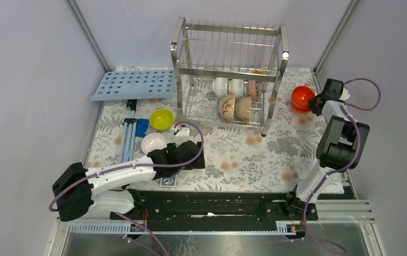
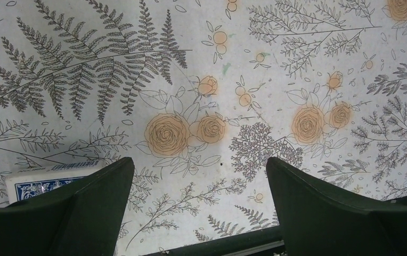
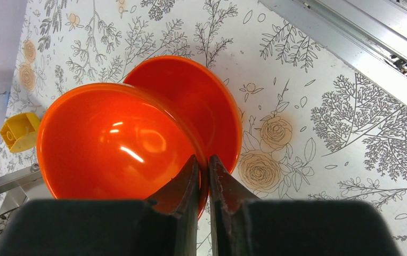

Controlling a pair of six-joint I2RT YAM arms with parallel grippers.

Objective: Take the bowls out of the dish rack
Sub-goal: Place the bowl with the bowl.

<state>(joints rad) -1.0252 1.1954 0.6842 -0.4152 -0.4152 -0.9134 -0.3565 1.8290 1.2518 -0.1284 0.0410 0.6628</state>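
The steel dish rack [image 1: 228,37] stands at the back middle. Its lower tier holds two white bowls [image 1: 221,85], a speckled one [image 1: 252,88] and two beige ones [image 1: 227,106]. On the cloth lie a yellow-green bowl [image 1: 161,119] and a white bowl [image 1: 153,143]. My right gripper [image 3: 204,160] is shut on the rim of an orange-red bowl [image 3: 111,144], which is tilted over a second orange-red bowl [image 3: 212,101] lying on the cloth right of the rack. My left gripper [image 2: 200,162] hangs open over bare floral cloth near the front, with nothing between its fingers.
A light-blue perforated tray [image 1: 132,84] lies at the back left. A blue-grey folded stand [image 1: 132,130] lies beside the yellow-green bowl. A blue card box [image 2: 41,181] sits by my left finger. A small yellow block [image 3: 20,132] lies near the orange-red bowls. A metal frame rail [image 3: 350,37] borders the right side.
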